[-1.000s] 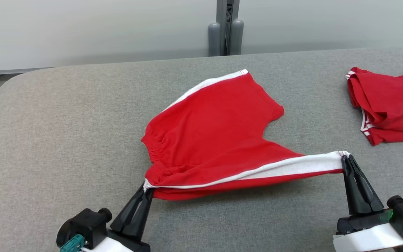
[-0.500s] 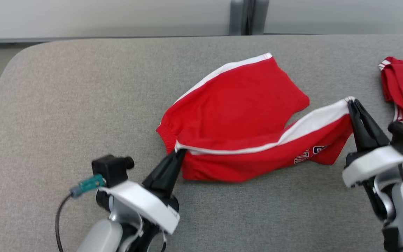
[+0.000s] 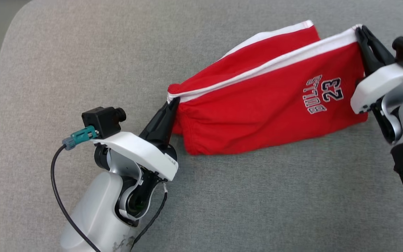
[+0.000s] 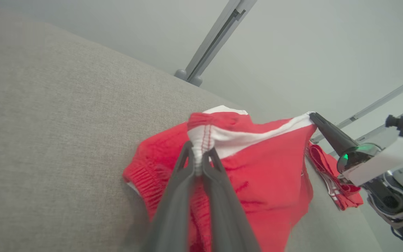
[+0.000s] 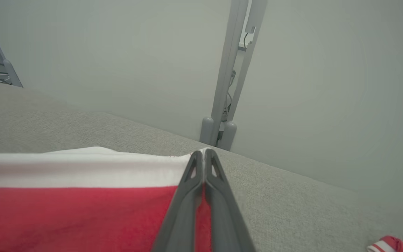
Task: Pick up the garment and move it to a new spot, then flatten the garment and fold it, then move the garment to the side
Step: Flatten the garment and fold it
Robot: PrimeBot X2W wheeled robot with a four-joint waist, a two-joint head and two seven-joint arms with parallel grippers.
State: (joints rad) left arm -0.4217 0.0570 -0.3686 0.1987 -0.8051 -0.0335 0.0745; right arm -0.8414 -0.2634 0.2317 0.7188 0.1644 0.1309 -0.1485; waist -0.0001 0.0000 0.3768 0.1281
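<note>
You hold the red shorts (image 3: 268,115) by their white side stripe (image 3: 275,63). Your left gripper (image 3: 171,103) has its fingers closed on the waistband end at centre left, and your right gripper (image 3: 359,29) has its fingers closed on the hem corner at upper right. The shorts sit upper middle on the grey counter (image 3: 257,196). The printed leg hangs from the stripe in front of the other leg. Hold the stripe taut, carry both ends across evenly, and lower them together so the two stripes line up. Uneven lowering will likely bunch the waistband.

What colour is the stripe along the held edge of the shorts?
White stripe on red shorts; head view shows it best.
</note>
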